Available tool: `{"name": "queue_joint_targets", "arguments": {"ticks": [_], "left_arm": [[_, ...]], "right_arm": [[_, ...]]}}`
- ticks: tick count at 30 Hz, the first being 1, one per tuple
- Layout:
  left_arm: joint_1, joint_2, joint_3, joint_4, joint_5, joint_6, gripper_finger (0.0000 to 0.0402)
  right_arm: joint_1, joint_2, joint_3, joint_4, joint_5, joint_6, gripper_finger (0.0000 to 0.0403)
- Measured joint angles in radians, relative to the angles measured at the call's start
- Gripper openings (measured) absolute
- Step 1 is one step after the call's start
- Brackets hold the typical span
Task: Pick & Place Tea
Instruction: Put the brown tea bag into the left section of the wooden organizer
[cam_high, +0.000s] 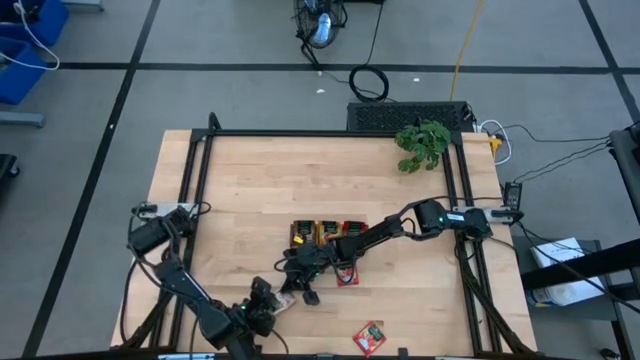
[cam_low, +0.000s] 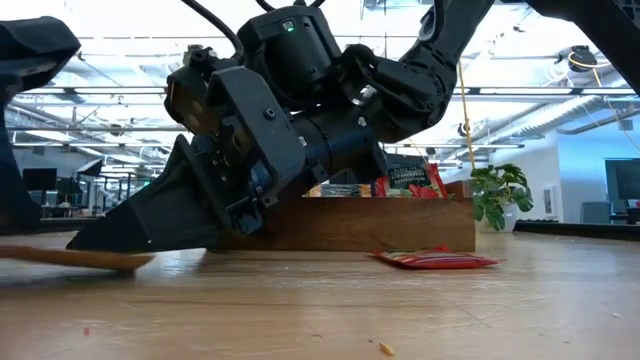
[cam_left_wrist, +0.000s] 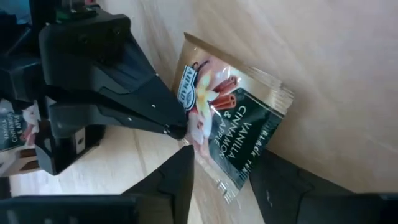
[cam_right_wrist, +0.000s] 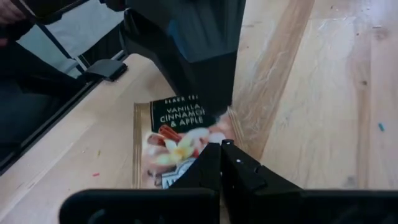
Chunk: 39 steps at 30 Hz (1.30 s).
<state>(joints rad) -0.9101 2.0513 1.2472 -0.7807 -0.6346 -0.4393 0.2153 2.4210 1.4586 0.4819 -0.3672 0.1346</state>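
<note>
High view: both arms meet at lower centre of the frame, at one tea sachet (cam_high: 283, 302) held just off the counter (cam_high: 250, 190).

Right tool (cam_right_wrist: 221, 149) is clenched, tips closed on the sachet's near edge. My read: it's holding the packet up for the left tool to take.

Left tool (cam_left_wrist: 217, 165) straddles the opposite edge, fingers either side and apart from each other. Can't tell whether they've got a grip on it, so I won't call it held on that side. Looks like a handover from right to left.

Sachet: thin square foil-paper pouch, glossy, gold border, dark panel reading vanilla, cinnamon and apple, slightly crinkled. Will flex easily.

Tray (cam_high: 327, 232) sits mid-frame just above the tools: brown wood, long, sachets standing upright in its compartments, edge-on in the low view. Presumably the drop-off.

One red sachet (cam_high: 346, 274) lies flat just below the tray, another (cam_high: 371, 337) is near the bottom edge, well apart from the rest.

Counter is pale varnished butcher-block, black rail frame around it. Plant (cam_high: 423, 144) upper right, out of the way.
</note>
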Motion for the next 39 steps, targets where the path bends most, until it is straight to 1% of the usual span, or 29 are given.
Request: {"name": "queue_joint_targets", "arguments": {"ticks": [3,5,8,9,13,15,18,20,23,25,28,30,32,34,36,39], "left_arm": [[0.002,0.002,-0.002,0.0,-0.009,0.0,0.0124],[0.002,0.003,-0.003,0.0,-0.006,0.0,0.0089],[0.003,0.005,-0.005,-0.001,0.008,0.0,0.0023],[0.003,0.005,-0.005,-0.002,0.01,0.001,0.0012],[-0.015,0.007,0.007,-0.032,0.004,0.013,0.001],[-0.03,0.011,0.037,-0.097,-0.009,0.015,0.0005],[-0.063,0.006,0.112,-0.219,-0.023,0.008,0.0008],[-0.094,0.007,0.172,-0.29,-0.058,0.018,0.001],[-0.139,0.006,0.245,-0.339,-0.13,0.066,0.0004],[-0.171,0.006,0.277,-0.359,-0.2,0.109,0.0006],[-0.219,0.006,0.312,-0.356,-0.285,0.186,0.0012],[-0.244,0.005,0.322,-0.343,-0.329,0.229,0.001],[-0.262,0.005,0.331,-0.342,-0.364,0.273,0.0005],[-0.277,0.004,0.334,-0.322,-0.394,0.317,0.0005],[-0.283,0.002,0.339,-0.313,-0.425,0.376,0.0009],[-0.276,0.001,0.347,-0.278,-0.493,0.47,0.0007]], "right_arm": [[0.0,0.0,0.0,0.002,-0.001,0.001,0.0],[0.0,0.0,0.0,0.004,-0.001,0.002,0.0],[0.001,0.0,0.0,0.014,-0.002,0.001,0.0],[0.001,0.0,0.0,0.016,-0.002,-0.005,0.0],[0.002,-0.037,0.0,-0.012,-0.002,-0.037,0.0],[0.002,-0.067,-0.002,-0.055,-0.003,-0.034,0.0],[0.01,-0.144,-0.007,-0.184,-0.013,-0.069,0.0],[0.017,-0.209,-0.006,-0.286,-0.011,-0.119,0.0],[0.033,-0.308,-0.002,-0.407,-0.019,-0.159,0.0],[0.044,-0.361,-0.003,-0.473,-0.078,-0.173,0.0001],[0.068,-0.412,-0.026,-0.432,-0.23,-0.165,0.0009],[0.088,-0.433,-0.046,-0.321,-0.346,-0.166,0.0018],[0.108,-0.457,-0.073,-0.234,-0.414,-0.16,0.0028],[0.122,-0.457,-0.082,-0.147,-0.417,-0.138,0.0037],[0.13,-0.457,-0.086,-0.115,-0.414,-0.135,0.0045],[0.133,-0.457,-0.085,-0.104,-0.357,-0.128,0.0058]]}}
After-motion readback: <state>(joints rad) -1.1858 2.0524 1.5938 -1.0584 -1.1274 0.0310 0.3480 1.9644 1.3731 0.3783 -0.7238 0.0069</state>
